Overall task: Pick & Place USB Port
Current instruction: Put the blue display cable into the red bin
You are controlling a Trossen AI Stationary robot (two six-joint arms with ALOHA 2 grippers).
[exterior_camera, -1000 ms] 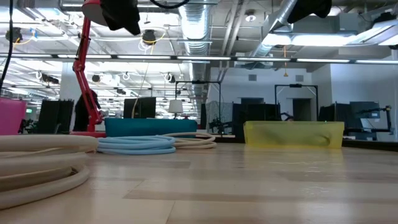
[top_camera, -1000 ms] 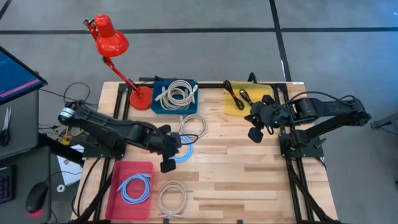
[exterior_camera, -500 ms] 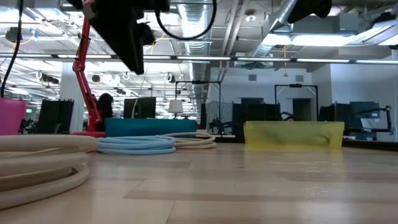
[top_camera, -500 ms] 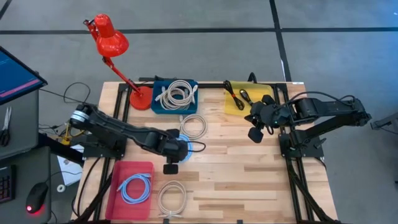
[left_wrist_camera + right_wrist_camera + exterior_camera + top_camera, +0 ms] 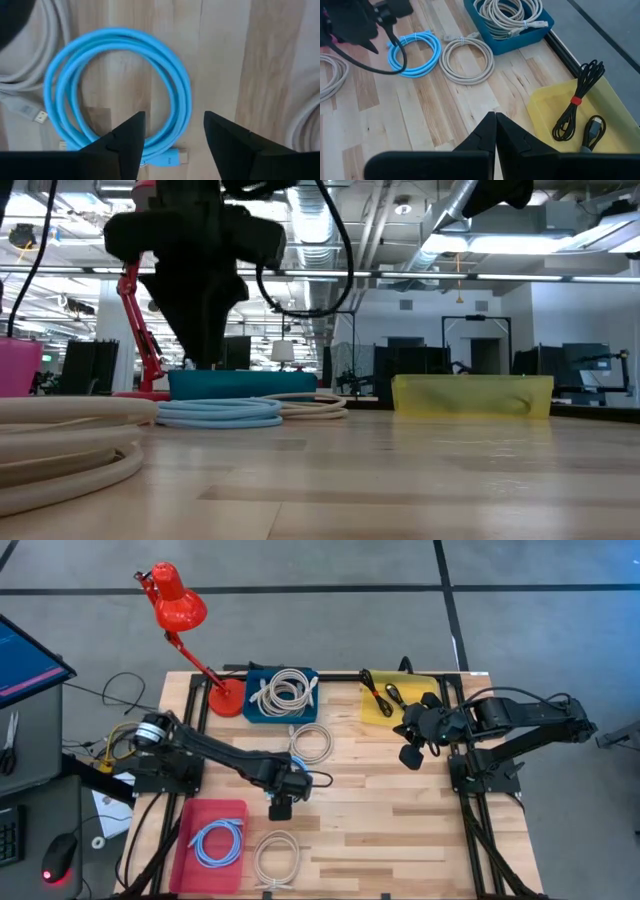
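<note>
Currently the coiled light-blue USB cable (image 5: 117, 95) lies flat on the wooden slatted worktop (image 5: 390, 820), directly beneath the left end effector (image 5: 172, 142), whose jaws are spread apart. Judged light, limp and smooth-jacketed, it is best pinched across the bundled strands near its plug. The right end effector (image 5: 495, 132) hangs closed, well apart.

A red desk lamp (image 5: 178, 615) stands at the wooden table's (image 5: 380, 820) far left corner. A computer mouse (image 5: 58, 858) and a monitor (image 5: 25, 660) sit on a desk beside the table.
</note>
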